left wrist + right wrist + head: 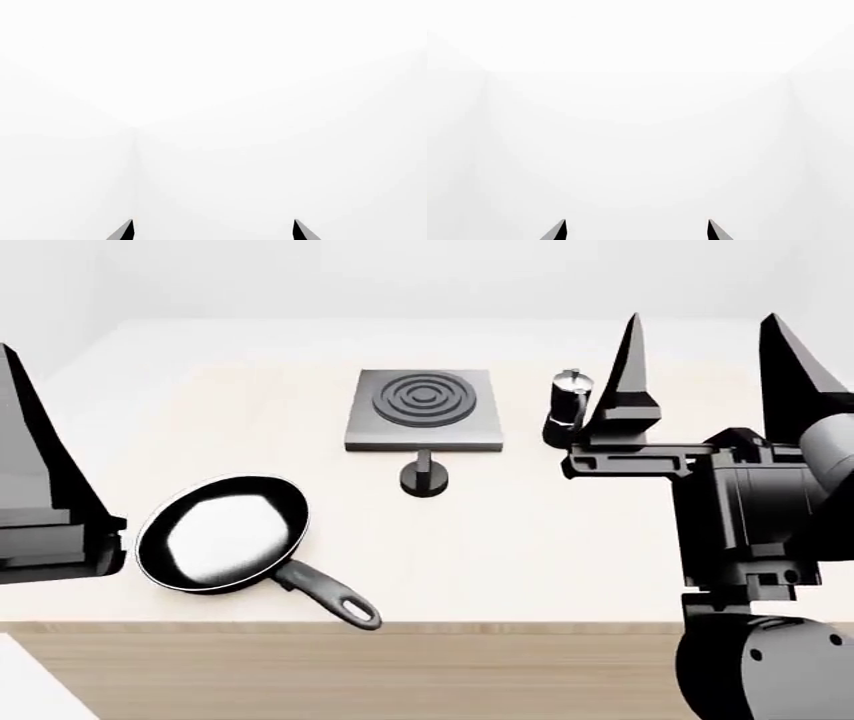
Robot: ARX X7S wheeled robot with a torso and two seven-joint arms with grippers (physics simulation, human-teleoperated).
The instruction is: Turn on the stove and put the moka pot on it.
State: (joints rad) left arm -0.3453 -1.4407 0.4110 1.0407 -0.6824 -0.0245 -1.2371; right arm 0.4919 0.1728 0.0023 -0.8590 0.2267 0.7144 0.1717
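Note:
In the head view the grey square stove (426, 410) with its ringed burner lies at the table's far middle. Its small black round knob (424, 477) stands just in front of it. The moka pot (567, 407), black with a silver lid, stands right of the stove, partly behind a finger of my right gripper (705, 335). That gripper points upward, open and empty, well above the table. My left gripper shows at the left edge as one finger (40, 460). Both wrist views show only white, with the left gripper (213, 230) and the right gripper (637, 230) open and empty.
A black frying pan (224, 534) lies at the front left of the pale table (534, 560), handle pointing to the front right. The table's front edge runs across the lower part of the head view. White walls stand behind.

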